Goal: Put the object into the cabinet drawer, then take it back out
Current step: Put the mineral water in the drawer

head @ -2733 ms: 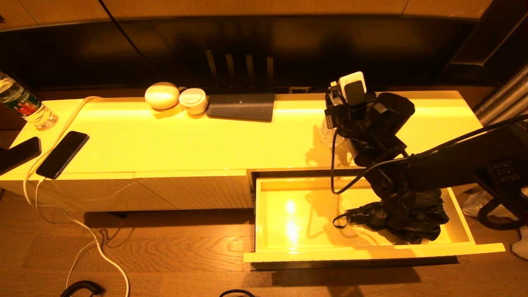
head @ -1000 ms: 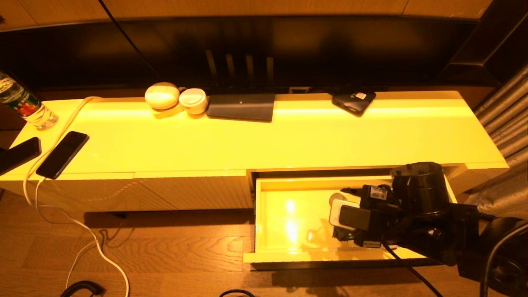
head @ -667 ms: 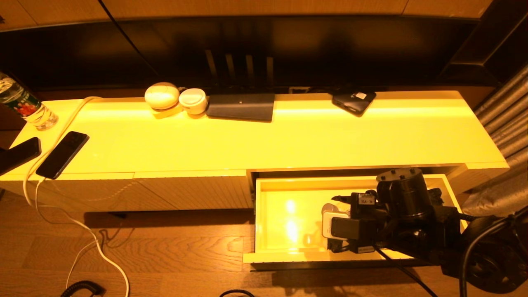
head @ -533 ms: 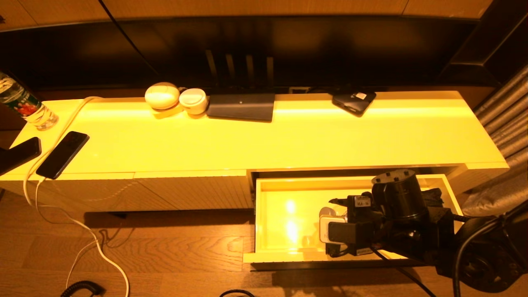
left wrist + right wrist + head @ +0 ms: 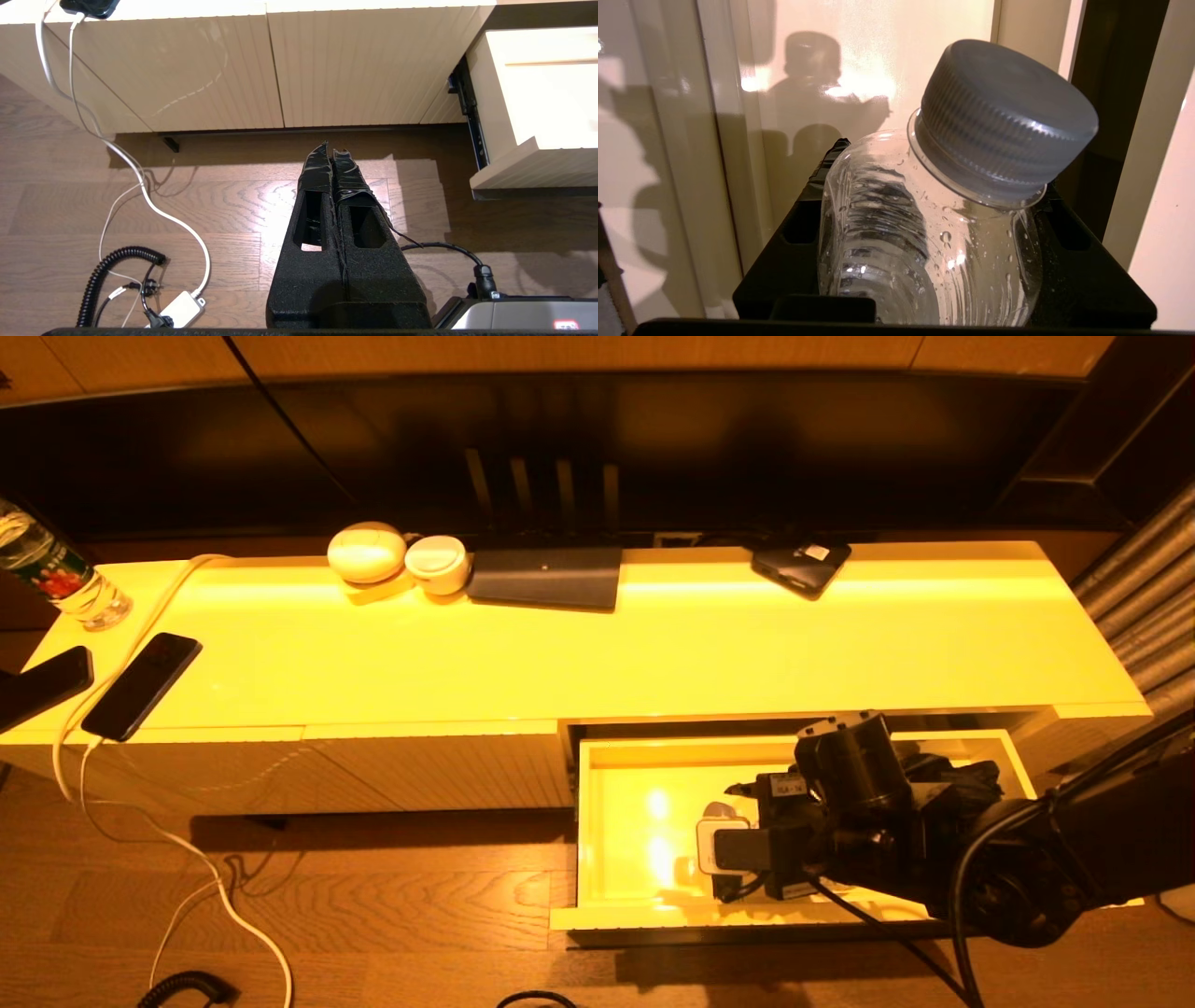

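My right gripper is shut on a clear plastic bottle with a grey ribbed cap. The bottle sits tilted between the two black fingers, low inside the open cabinet drawer, whose glossy cream floor lies just past the cap. In the head view the right arm reaches into the drawer's middle, and only the cap peeks out beyond the wrist. My left gripper is shut and empty, parked above the wooden floor left of the drawer.
A dark folded umbrella lies in the drawer's right part. On the cabinet top sit two phones, a water bottle, white round items, a dark pad and a dark device. Cables trail over the floor.
The right arm came down from over the cabinet top into the drawer. Over the last second it slid leftward along the drawer, still holding the bottle. The left arm has not moved.
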`<state>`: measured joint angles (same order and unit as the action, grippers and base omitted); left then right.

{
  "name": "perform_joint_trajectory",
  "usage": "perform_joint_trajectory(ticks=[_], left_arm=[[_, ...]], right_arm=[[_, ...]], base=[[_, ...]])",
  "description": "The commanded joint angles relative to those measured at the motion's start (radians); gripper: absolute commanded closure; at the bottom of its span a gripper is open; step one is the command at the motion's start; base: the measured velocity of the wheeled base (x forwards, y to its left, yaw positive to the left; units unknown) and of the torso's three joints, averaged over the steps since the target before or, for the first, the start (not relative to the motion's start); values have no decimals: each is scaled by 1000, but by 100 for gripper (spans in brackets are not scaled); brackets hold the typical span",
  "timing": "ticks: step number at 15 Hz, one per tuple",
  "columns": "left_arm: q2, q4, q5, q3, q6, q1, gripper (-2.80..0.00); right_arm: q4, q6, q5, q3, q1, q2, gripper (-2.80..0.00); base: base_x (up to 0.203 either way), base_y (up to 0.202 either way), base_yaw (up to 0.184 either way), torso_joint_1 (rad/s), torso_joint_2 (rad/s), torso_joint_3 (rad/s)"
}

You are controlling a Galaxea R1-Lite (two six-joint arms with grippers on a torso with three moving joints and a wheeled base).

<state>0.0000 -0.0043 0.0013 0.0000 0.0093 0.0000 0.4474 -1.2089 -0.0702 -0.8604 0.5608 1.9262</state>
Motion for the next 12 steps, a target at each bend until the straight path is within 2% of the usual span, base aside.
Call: perform_joint_trajectory(ticks=[1,9,10,12], left_arm=[[0,0,0,2,0,0,0],[0,0,0,2,0,0,0],[0,0,0,2,0,0,0],[0,0,0,2,0,0,0]], right_arm=[[-31,-15,8,-51,-11,18,0],[-141,-26,16,-144,-16,82,0],[-141,-26,17,-152,-16,89,-280],[-144,-21,15,-175,-14,103,-280]], base=[[0,0,0,0,0,0],[0,0,0,0,0,0],[0,0,0,0,0,0],[0,0,0,0,0,0]])
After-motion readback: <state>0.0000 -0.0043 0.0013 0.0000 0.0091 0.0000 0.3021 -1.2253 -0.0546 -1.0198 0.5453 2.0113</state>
